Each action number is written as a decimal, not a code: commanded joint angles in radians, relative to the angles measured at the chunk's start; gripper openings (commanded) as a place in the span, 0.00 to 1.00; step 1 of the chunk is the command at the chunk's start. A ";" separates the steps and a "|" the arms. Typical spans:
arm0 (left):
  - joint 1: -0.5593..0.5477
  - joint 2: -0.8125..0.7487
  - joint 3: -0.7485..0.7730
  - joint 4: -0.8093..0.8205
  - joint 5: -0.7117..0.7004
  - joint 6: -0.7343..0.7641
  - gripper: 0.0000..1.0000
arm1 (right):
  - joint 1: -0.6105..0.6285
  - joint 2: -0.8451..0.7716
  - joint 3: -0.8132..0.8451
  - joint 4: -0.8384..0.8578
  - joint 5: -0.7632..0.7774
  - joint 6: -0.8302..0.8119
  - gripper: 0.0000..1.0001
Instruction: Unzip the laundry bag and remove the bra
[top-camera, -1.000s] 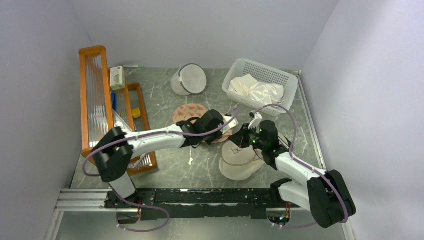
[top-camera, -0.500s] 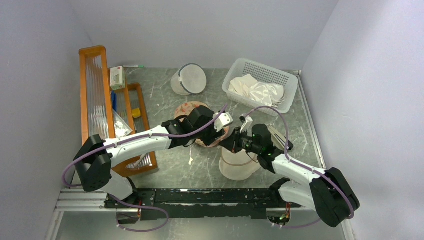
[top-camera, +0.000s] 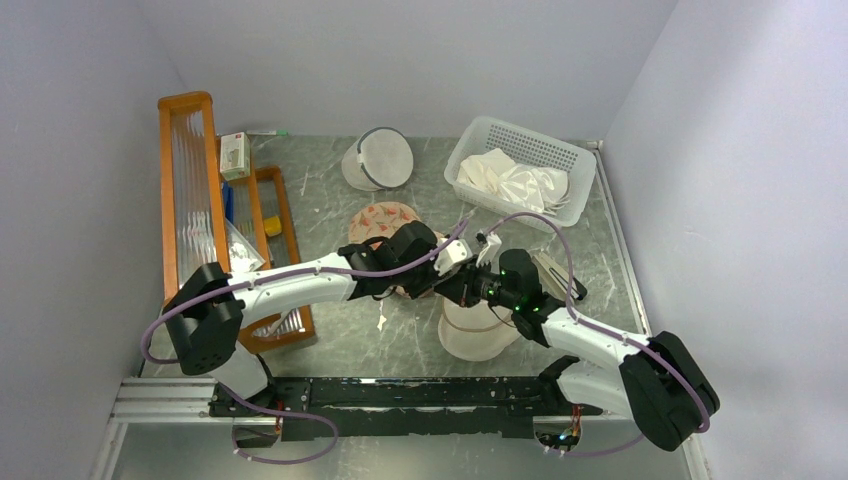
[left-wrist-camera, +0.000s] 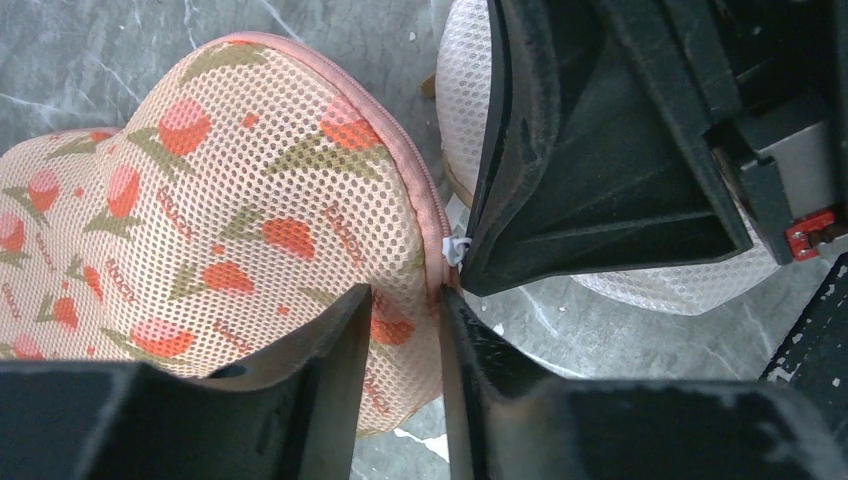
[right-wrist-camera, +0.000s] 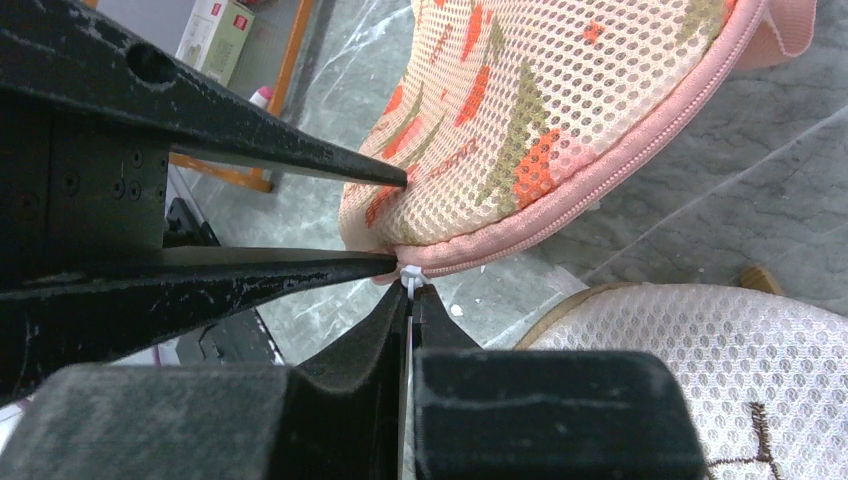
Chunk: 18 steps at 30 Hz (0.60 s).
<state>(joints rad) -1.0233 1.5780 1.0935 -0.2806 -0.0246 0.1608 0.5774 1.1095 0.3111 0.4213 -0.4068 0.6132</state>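
The peach laundry bag (top-camera: 378, 217) with red-orange print lies mid-table, zipped shut; it also shows in the left wrist view (left-wrist-camera: 230, 200) and the right wrist view (right-wrist-camera: 520, 120). My left gripper (top-camera: 428, 283) (left-wrist-camera: 405, 295) is closing on the bag's pink-trimmed edge, with mesh between its fingers (right-wrist-camera: 250, 270). My right gripper (top-camera: 452, 287) (right-wrist-camera: 410, 292) is shut on the small white zipper pull (right-wrist-camera: 410, 275) (left-wrist-camera: 455, 248), right beside the left fingers. The bra is hidden.
A round cream pouch (top-camera: 480, 325) lies just under the right gripper. A white basket (top-camera: 575, 165) holding white cloth stands back right. A white mesh dome bag (top-camera: 378, 158) is at the back. A wooden rack (top-camera: 190, 190) and a small box (top-camera: 234, 155) are at the left.
My right gripper has moved left to the bag's near edge. My left gripper has shifted back and forth and now meets it there.
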 joint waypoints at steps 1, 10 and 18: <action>-0.010 0.003 0.024 -0.008 -0.025 0.006 0.38 | 0.005 -0.030 0.025 0.005 0.024 -0.009 0.00; -0.021 -0.018 0.010 -0.008 -0.085 0.020 0.07 | -0.011 0.023 0.071 -0.073 0.109 -0.066 0.00; -0.021 -0.012 0.010 -0.020 -0.125 0.029 0.07 | -0.154 0.136 0.130 -0.124 0.077 -0.114 0.00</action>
<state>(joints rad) -1.0389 1.5791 1.0966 -0.2821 -0.1051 0.1745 0.5060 1.1927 0.3939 0.3256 -0.3466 0.5476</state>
